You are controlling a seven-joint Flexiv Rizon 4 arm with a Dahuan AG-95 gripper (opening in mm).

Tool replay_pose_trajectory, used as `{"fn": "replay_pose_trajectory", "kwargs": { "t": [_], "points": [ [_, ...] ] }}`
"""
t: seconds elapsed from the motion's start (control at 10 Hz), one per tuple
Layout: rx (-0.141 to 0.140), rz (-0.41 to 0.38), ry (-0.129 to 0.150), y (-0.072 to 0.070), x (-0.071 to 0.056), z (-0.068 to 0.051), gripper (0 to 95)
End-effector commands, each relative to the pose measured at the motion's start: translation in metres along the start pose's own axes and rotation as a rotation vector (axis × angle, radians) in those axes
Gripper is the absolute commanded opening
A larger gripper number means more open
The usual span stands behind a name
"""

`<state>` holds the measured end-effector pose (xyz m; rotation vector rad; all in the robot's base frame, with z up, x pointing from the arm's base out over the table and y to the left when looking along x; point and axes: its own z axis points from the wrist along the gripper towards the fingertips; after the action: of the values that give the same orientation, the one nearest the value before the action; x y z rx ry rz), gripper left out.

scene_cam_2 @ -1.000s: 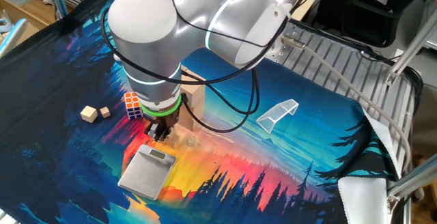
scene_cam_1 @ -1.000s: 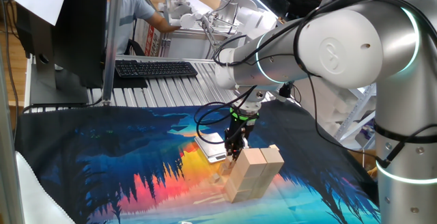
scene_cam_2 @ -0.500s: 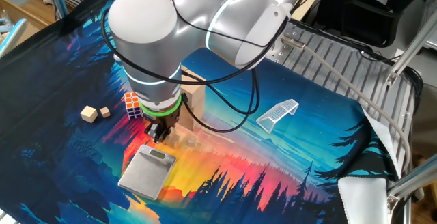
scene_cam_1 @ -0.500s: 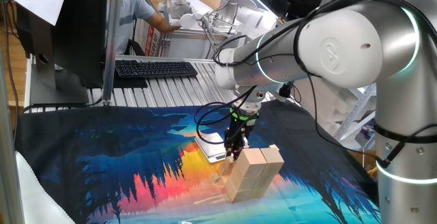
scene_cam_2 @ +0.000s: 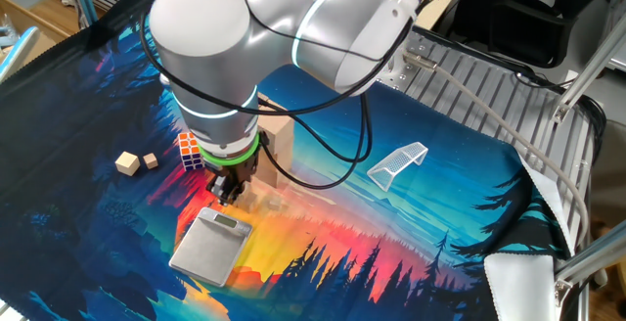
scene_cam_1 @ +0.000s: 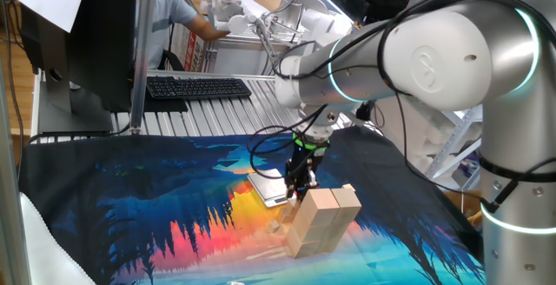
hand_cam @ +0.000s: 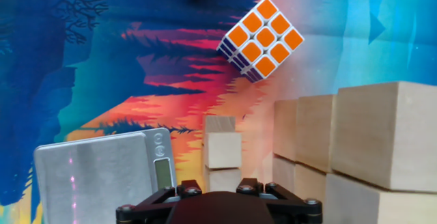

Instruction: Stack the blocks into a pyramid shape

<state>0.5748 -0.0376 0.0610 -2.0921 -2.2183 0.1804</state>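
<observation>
While I hang nose-down over the middle of the painted cloth [scene_cam_2: 391, 233], my gripper [scene_cam_1: 301, 189] sits right at the outer face of the big bricks [scene_cam_1: 321, 220]. That closeness is the worry. The bricks stand packed side by side in three layers, and the small cubes [hand_cam: 223, 149] line up just beside them, directly beneath me in the hand view. I cannot tell whether those cubes are a little tower or a row lying on the cloth. Either way, any sideways drift on my part would clip them or nudge the brick wall, and I judge light, unpainted wood on soft cloth would slide or topple easily. The silver scale [hand_cam: 95, 173] lies just on the other side of the cubes, so the lane I have is narrow, and a cube knocked onto it would sit crooked. The Rubik's cube [hand_cam: 261, 38] is farther off and less of a hazard.

As for my jaws, no view shows the gap between my fingers plainly, so I cannot tell how far apart they stand. I see nothing caught between them. Two more loose blocks [scene_cam_2: 137, 161] wait well apart, toward an edge of the cloth.
</observation>
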Motion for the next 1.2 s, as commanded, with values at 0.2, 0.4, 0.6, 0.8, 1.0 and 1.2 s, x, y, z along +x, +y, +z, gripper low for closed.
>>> {"fn": "replay_pose_trajectory", "kwargs": {
  "t": [0.2, 0.4, 0.6, 0.8, 1.0, 1.2],
  "points": [
    [0.003, -0.028, -0.009, 0.004, -0.006, -0.012, 38.0],
    [0.006, -0.055, -0.017, 0.008, -0.016, -0.020, 38.0],
    [0.006, -0.088, -0.027, 0.012, -0.031, -0.021, 38.0],
    [0.003, -0.152, -0.029, 0.015, -0.055, -0.017, 38.0],
    [0.000, -0.197, -0.029, 0.016, -0.073, -0.014, 38.0],
    [-0.016, -0.253, -0.032, 0.016, -0.106, -0.013, 38.0]
  ]
}}
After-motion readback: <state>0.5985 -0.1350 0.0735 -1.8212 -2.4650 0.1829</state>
